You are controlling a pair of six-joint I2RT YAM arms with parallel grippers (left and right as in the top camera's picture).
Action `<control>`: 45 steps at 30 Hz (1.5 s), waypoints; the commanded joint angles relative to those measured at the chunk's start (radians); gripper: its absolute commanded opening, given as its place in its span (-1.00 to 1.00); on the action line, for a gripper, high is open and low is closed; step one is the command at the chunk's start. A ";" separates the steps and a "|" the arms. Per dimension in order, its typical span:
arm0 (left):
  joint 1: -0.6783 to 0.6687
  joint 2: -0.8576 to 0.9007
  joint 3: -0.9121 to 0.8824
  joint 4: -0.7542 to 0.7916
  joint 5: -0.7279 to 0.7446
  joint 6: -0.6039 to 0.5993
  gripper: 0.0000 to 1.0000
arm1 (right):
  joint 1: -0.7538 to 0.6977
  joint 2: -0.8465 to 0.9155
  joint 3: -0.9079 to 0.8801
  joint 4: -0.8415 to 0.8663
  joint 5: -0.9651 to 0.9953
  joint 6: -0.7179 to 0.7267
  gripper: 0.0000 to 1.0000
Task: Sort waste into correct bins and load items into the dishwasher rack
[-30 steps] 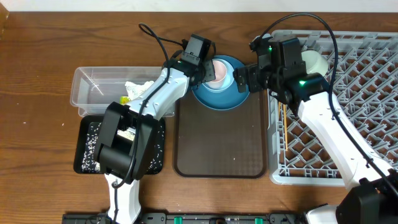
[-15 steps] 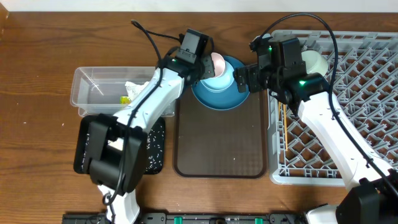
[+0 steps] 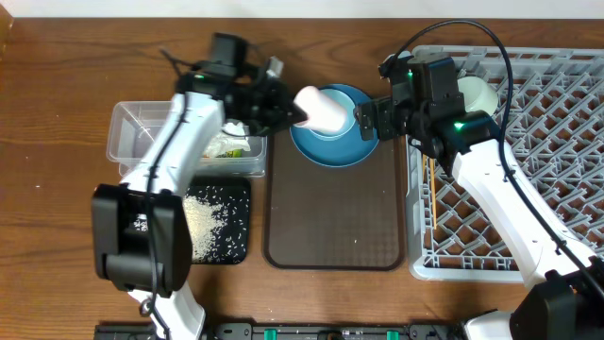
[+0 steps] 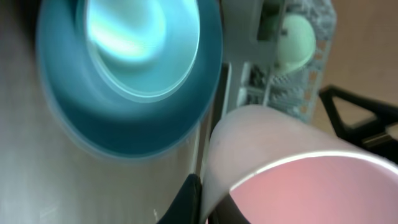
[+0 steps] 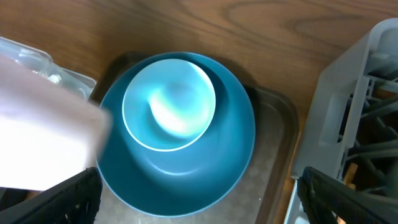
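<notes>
The cup (image 3: 321, 109) is a milky, pinkish white outside and a warmer pink inside. The plate-bowl (image 3: 335, 146) is deep teal-blue with a paler, glossy blue centre. The serving tray (image 3: 335, 227) is dark brown, and the table (image 3: 57, 85) shows reddish-brown wood grain. The rack (image 3: 547, 123) is plain grey, and the bowl (image 3: 477, 94) is pale mint-green. The black tray (image 3: 241, 253) is speckled with white grains (image 3: 203, 222), and the tub (image 3: 127, 132) is clear. My left arm (image 3: 184, 142) and right arm (image 3: 500, 189) are white with black joints.
</notes>
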 commanded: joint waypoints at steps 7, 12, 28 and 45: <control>0.059 -0.032 0.021 -0.344 0.164 0.363 -0.88 | -0.028 -0.060 0.012 -0.093 -0.492 -0.058 0.98; 0.059 -0.043 0.021 -0.445 0.164 0.483 -0.88 | -0.129 -0.170 0.012 -0.180 -0.931 -0.245 0.98; -0.062 -0.044 0.021 -0.474 0.497 0.559 -0.88 | -0.185 -0.263 -0.032 -0.532 -0.930 -0.511 0.96; -0.167 -0.044 0.021 -0.454 0.642 0.566 -0.88 | -0.080 -0.262 -0.042 -0.457 -0.911 -0.547 0.44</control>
